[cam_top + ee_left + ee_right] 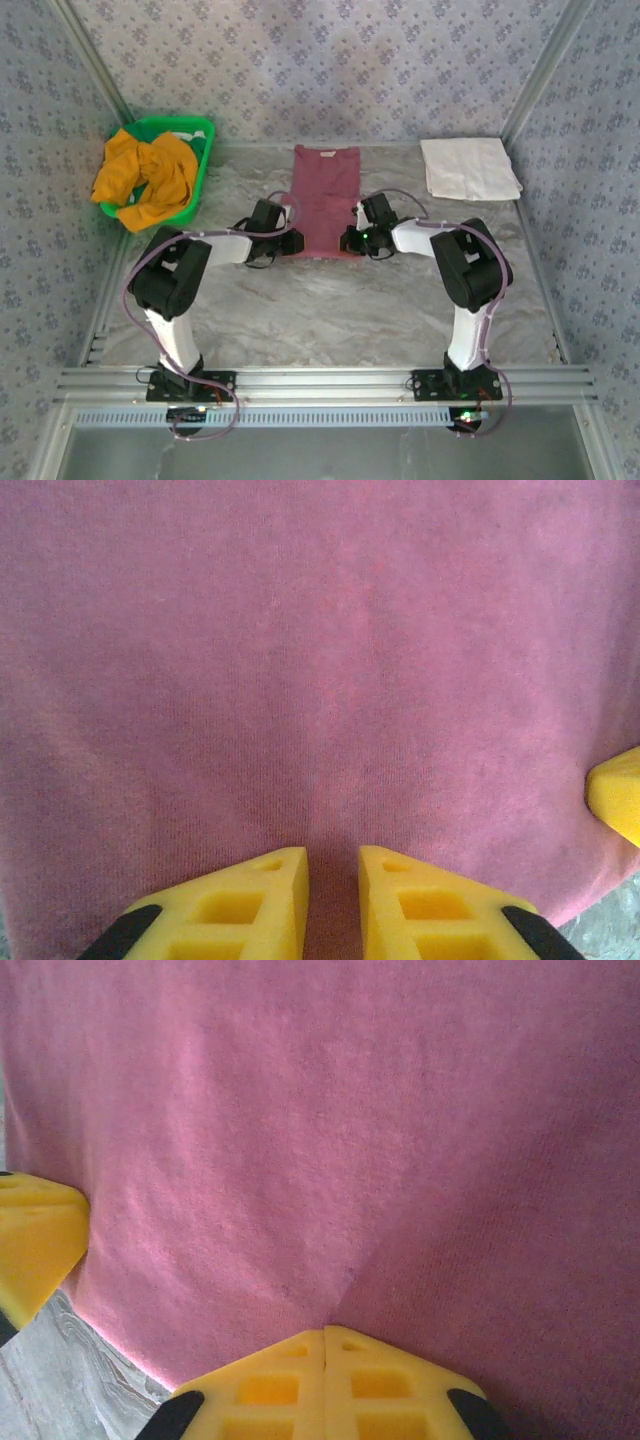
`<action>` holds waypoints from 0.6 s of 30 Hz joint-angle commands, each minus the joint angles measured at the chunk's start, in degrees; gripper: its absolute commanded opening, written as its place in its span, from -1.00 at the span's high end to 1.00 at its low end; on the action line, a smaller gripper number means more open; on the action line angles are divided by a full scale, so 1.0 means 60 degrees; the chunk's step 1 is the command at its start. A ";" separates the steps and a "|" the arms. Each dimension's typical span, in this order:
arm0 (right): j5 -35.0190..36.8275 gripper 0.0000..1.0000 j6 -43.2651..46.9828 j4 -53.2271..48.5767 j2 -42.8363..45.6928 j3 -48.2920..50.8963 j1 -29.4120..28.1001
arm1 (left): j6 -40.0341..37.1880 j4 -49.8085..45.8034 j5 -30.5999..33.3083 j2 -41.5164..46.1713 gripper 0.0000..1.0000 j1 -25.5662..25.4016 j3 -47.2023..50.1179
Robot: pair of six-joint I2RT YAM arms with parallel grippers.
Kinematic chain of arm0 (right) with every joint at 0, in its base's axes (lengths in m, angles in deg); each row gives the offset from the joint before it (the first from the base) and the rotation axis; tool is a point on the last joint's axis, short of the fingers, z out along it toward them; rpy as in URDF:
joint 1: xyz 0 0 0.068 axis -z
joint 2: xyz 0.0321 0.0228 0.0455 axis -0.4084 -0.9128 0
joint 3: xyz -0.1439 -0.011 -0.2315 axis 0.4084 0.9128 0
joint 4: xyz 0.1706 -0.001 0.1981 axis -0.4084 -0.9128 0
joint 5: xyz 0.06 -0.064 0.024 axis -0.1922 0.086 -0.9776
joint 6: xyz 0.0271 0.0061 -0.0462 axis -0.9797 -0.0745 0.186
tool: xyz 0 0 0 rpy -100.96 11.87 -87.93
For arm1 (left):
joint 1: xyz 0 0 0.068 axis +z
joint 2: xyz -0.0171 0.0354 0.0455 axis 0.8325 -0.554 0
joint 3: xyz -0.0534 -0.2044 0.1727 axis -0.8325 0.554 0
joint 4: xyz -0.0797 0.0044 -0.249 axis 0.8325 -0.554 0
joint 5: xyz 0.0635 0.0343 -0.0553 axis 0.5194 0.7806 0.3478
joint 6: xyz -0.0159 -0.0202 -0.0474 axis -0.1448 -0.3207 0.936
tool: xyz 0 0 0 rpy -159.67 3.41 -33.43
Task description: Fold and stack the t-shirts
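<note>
**Top external.** Fixed high behind the arm bases [190, 385], which sit at the bottom of the frame. It is tilted down and forward and stands distant. It covers the whole table [300, 320], with the maroon t-shirt [326, 190] at frame centre.

**Left wrist.** Looks past the left gripper [333, 865], at the bottom edge, onto the shirt's cloth at very close range.

**Right wrist.** Looks past the right gripper [325, 1335], at bottom centre, and is equally close.

**Overlap.** Both wrist views cover the shirt's near hem. Each catches the other gripper's finger at a side edge.
</note>
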 commanded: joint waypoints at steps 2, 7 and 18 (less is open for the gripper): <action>0.0410 0.86 -0.0175 -0.0224 -0.0024 0.0696 -0.0197 | 0.0327 -0.0482 0.0290 -0.0032 0.58 -0.0073 0.0818; 0.0545 0.87 -0.0558 -0.0197 0.0829 0.1754 -0.0545 | 0.0986 -0.0283 0.0268 0.0602 0.64 -0.0444 0.1921; 0.0884 0.44 -0.1117 -0.1478 0.2984 0.1284 -0.0240 | 0.1406 -0.2067 0.0596 0.3753 0.39 -0.0210 0.1523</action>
